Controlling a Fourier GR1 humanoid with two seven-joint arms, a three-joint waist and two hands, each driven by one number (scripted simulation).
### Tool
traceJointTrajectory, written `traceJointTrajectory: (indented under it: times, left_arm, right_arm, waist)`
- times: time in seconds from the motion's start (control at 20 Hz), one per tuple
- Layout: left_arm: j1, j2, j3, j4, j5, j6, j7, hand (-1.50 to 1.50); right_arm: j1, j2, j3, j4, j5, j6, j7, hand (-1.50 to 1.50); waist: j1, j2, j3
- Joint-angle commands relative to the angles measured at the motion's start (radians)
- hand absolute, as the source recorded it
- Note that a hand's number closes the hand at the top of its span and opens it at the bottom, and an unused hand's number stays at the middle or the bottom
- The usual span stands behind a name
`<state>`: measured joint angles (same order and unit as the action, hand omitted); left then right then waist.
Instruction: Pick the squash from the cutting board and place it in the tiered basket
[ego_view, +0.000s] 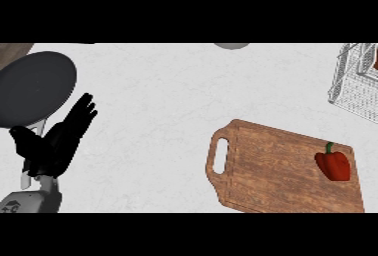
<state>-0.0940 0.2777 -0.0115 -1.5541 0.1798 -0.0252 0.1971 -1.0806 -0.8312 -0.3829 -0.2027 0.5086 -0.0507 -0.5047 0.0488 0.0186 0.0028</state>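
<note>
Red pepper, no squash, on the board

The red bell pepper (334, 165) lies stem-up near the brown wooden cutting board (284, 172)'s right edge, well right of the open, empty left hand (60, 139).

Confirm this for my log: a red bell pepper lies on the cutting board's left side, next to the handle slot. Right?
Not quite. The head view shows the red bell pepper on the cutting board at its right side, away from the handle slot, which is at the left end.

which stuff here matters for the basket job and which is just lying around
For the job: red pepper (no squash in view), cutting board, tiered basket, left hand.
Lying about: dark round pan, grey object at the top edge.
</note>
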Motion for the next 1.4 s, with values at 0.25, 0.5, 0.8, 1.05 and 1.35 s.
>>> traceJointTrajectory:
  times: [0.25,0.5,0.8,1.05,1.35]
  left_arm:
    - [-0.023,0.006,0.009,0.026,-0.012,-0.010,-0.006,0.00]
    - [-0.014,-0.016,0.007,0.016,-0.003,-0.006,-0.011,0.00]
    - [-0.019,-0.026,-0.003,0.001,-0.023,0.012,0.010,0.00]
    - [0.016,-0.036,-0.006,0.020,-0.029,0.009,-0.013,0.00]
    - [0.028,-0.007,0.016,-0.027,-0.008,-0.011,-0.001,0.00]
  right_arm:
    - [-0.038,-0.031,-0.177,0.060,-0.176,0.085,0.050,-1.50]
    - [-0.080,-0.121,-0.285,0.078,-0.285,0.149,0.145,-1.50]
    - [-0.004,-0.253,-0.359,0.070,-0.355,0.169,0.166,-1.50]
    - [0.088,-0.345,-0.417,0.088,-0.404,0.190,0.170,-1.50]
    - [0.175,-0.464,-0.470,0.095,-0.449,0.261,0.178,-1.50]
  waist:
    - [-0.005,0.004,0.001]
    - [0.001,0.005,0.002]
    - [-0.012,0.003,0.002]
    - [-0.010,0.009,0.005]
    - [-0.015,0.005,0.009]
